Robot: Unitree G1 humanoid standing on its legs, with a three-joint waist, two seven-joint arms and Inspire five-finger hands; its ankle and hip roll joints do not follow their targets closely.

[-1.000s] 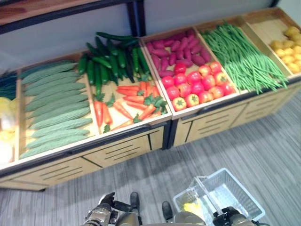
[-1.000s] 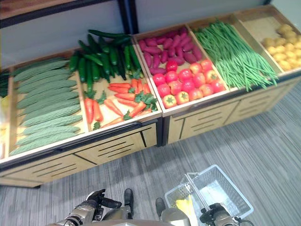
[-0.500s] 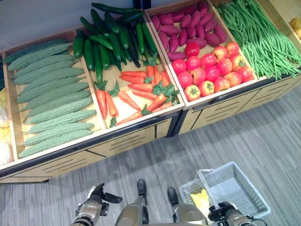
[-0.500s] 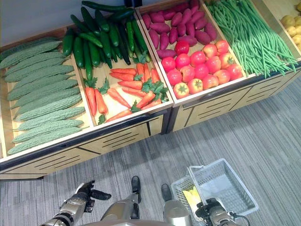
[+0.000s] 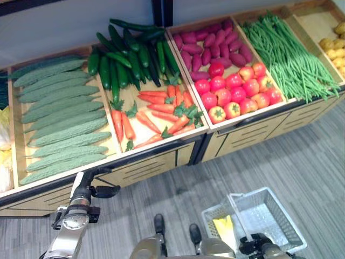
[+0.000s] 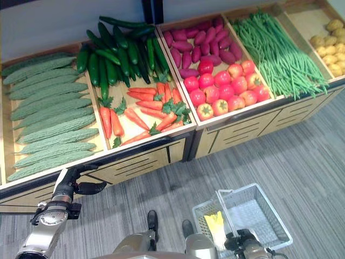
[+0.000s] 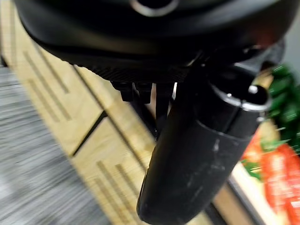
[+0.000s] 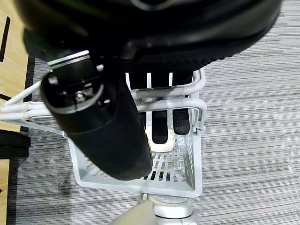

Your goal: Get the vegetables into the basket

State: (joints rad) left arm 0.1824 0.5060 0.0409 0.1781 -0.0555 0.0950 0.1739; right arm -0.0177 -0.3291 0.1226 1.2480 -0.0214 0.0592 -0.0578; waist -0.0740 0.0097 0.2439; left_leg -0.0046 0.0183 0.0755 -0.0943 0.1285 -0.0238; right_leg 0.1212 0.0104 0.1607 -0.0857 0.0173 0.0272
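Left robot hand (image 5: pixel 86 190), fingers relaxed, empty, nears the display's front edge; stiff, light orange carrots (image 5: pixel 153 116) suit mid-body grasps. Right robot hand (image 8: pixel 161 123) grips the white wire basket (image 5: pixel 272 218) handle.

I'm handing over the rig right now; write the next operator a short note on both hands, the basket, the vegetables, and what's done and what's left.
Left hand: raised in front of the display's lower edge below the bitter gourds, fingers straight, holding nothing.
Right hand: curled round the handle of the white basket, which hangs low at the robot's right side above the floor.
Done: one yellow item lies in the basket.
Left: carrots, cucumbers, tomatoes, purple sweet potatoes and green beans all sit in their crates. Nearest the left hand are the gourds and carrots; likely pick from there next.
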